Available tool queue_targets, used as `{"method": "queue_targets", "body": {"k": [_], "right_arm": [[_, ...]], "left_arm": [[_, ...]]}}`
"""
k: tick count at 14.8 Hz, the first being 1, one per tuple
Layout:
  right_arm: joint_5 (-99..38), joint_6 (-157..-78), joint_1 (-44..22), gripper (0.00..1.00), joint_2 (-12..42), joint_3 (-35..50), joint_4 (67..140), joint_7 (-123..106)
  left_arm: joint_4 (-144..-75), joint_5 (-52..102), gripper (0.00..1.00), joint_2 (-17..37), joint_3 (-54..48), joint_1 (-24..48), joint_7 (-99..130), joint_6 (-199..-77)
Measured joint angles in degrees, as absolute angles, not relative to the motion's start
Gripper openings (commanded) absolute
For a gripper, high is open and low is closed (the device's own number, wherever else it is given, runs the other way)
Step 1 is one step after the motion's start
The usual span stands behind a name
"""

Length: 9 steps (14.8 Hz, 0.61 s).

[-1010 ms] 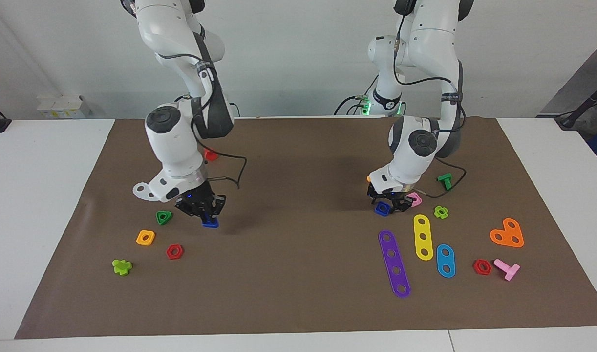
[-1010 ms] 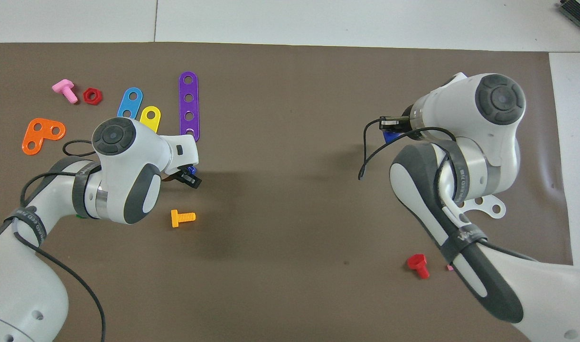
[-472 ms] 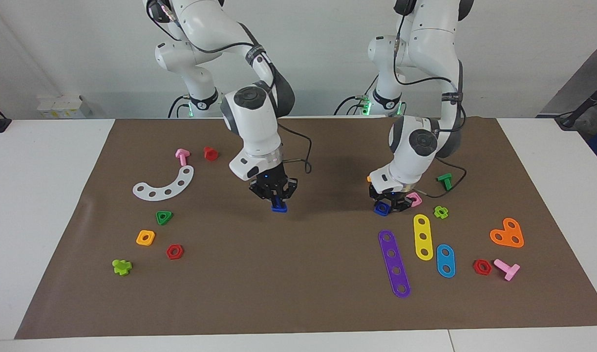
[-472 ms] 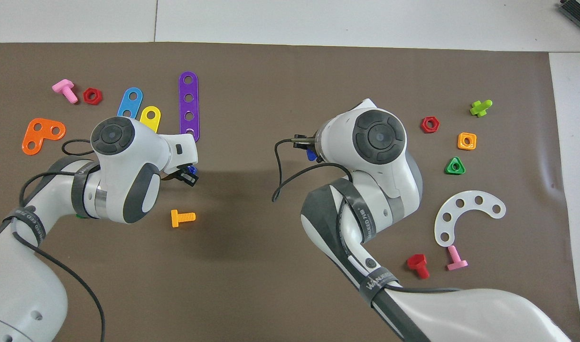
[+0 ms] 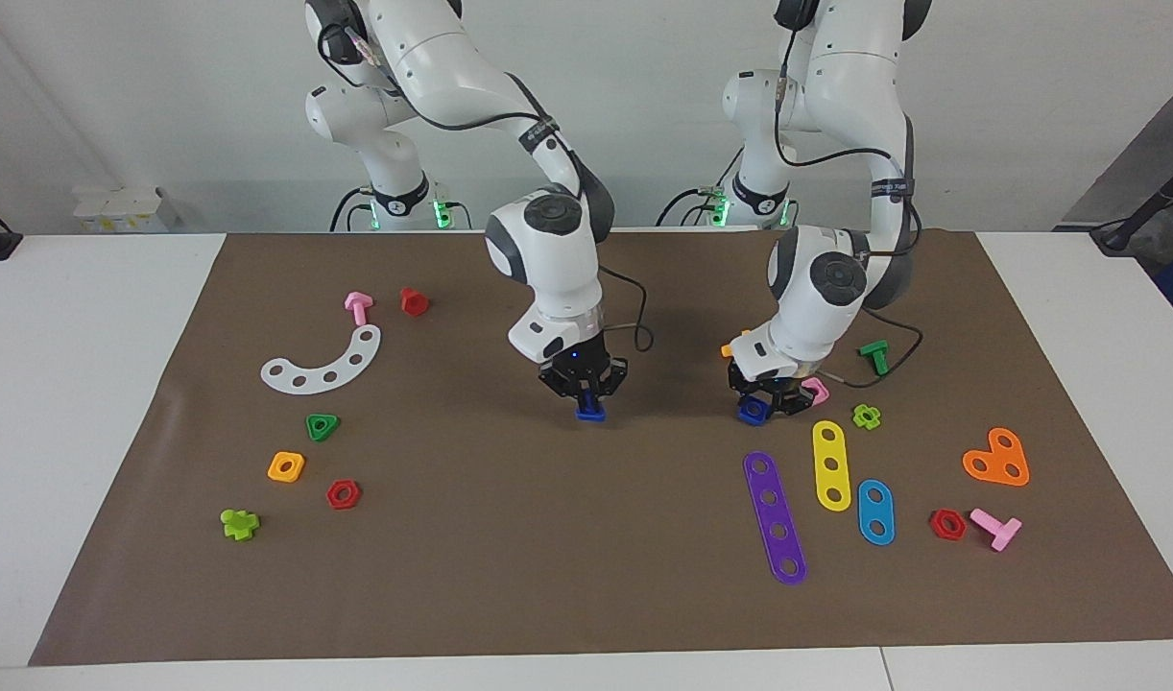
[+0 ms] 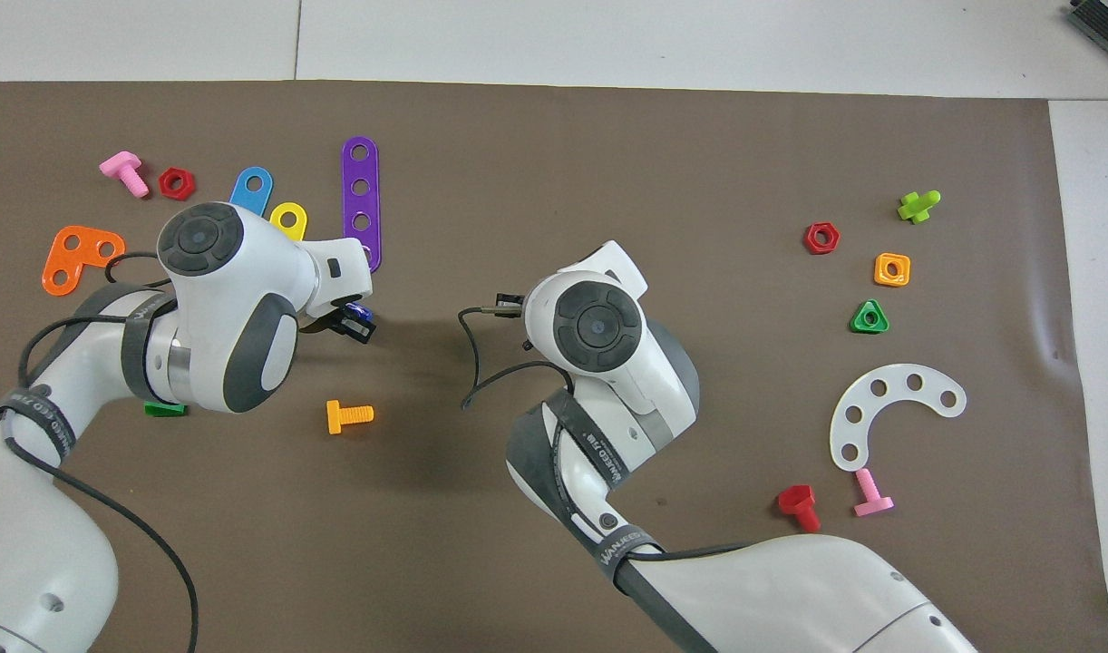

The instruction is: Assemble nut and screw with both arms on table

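- White desk (image 5: 87, 403) with brown mat (image 5: 586, 537).
- Right gripper (image 5: 586, 401) over mat centre, jaws pinching screw (image 5: 590, 414).
- Left gripper (image 5: 767, 401) jaws pinching nut (image 5: 752, 412).
- Arm strap lettering unreadable.

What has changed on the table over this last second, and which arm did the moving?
The right gripper, shut on the screw, swung from the right arm's end of the mat toward the middle, closer to the left gripper. That uncovered the white curved strip and the pink bolt. The left gripper barely shifted, staying low around the nut beside the pink nut. The other loose parts stayed where they were.
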<state>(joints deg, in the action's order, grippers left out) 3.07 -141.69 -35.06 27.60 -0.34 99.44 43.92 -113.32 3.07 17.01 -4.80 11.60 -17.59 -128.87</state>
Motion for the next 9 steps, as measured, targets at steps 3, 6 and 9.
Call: {"method": "queue_targets", "body": {"k": [3,6,9], "right_arm": [[3.5,-142.1,-35.6,0.04,28.6,-0.4,99.5,44.8],[3.5,-142.0,-36.0,1.00,28.9,-0.4,99.7,46.0],[3.5,-140.3,-36.1,1.00,27.7,-0.6,99.0,47.1]], "left_arm": [[-110.3,4.1,0.02,17.0,-4.7,11.5,-16.4,-125.6],[-107.8,5.6,0.00,17.1,-4.6,11.5,-14.4,-122.6],[-106.3,5.8,0.00,17.3,-4.7,11.6,-10.1,-121.6]]}}
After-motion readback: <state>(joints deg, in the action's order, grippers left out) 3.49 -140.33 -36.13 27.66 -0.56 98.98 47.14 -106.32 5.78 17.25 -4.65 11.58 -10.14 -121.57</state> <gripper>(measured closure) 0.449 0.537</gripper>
